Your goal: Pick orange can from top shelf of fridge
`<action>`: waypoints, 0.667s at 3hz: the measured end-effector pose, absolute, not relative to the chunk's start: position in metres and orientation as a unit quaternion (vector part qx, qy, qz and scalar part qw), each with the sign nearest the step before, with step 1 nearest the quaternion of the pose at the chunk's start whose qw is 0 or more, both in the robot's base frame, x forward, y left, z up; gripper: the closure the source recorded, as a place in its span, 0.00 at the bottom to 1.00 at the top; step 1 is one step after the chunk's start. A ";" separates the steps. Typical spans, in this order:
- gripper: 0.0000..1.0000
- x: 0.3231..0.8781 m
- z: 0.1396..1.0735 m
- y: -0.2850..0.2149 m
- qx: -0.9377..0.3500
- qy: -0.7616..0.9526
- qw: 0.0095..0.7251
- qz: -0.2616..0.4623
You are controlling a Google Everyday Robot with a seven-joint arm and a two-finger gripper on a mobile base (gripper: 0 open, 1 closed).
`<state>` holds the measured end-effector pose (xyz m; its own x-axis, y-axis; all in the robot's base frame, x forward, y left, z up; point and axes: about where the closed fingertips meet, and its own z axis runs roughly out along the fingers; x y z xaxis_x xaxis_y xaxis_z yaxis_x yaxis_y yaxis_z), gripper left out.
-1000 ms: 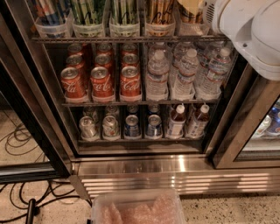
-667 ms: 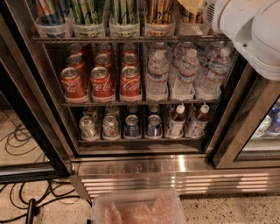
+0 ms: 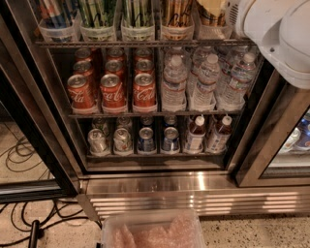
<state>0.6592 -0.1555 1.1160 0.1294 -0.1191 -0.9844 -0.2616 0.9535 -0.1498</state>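
1. One tall, slim orange-gold metal can (image 3: 177,10) with dark streaks stands in a clear plastic tub (image 3: 177,33), fourth from the left on the thin dark wire top shelf (image 3: 97,43) of the dark-framed drinks fridge (image 3: 193,186).
2. Upper right, a bulky white robot arm (image 3: 281,34) overlaps the shelf's end.
3. Its gripper seems hidden behind the arm; open or closed, I cannot tell.

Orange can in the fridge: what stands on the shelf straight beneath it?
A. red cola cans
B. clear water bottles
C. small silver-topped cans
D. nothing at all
B: the orange can stands on the top shelf, and water bottles stand right under it; the red cola cans are further left. The end effector is out of view; only the white arm shows at upper right.
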 end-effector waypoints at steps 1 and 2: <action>1.00 0.659 1.116 -0.156 -0.144 0.658 0.737 0.048; 1.00 0.660 1.117 -0.156 -0.144 0.658 0.737 0.047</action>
<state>0.6599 -0.1563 1.1166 0.1287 -0.1199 -0.9844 -0.2593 0.9540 -0.1501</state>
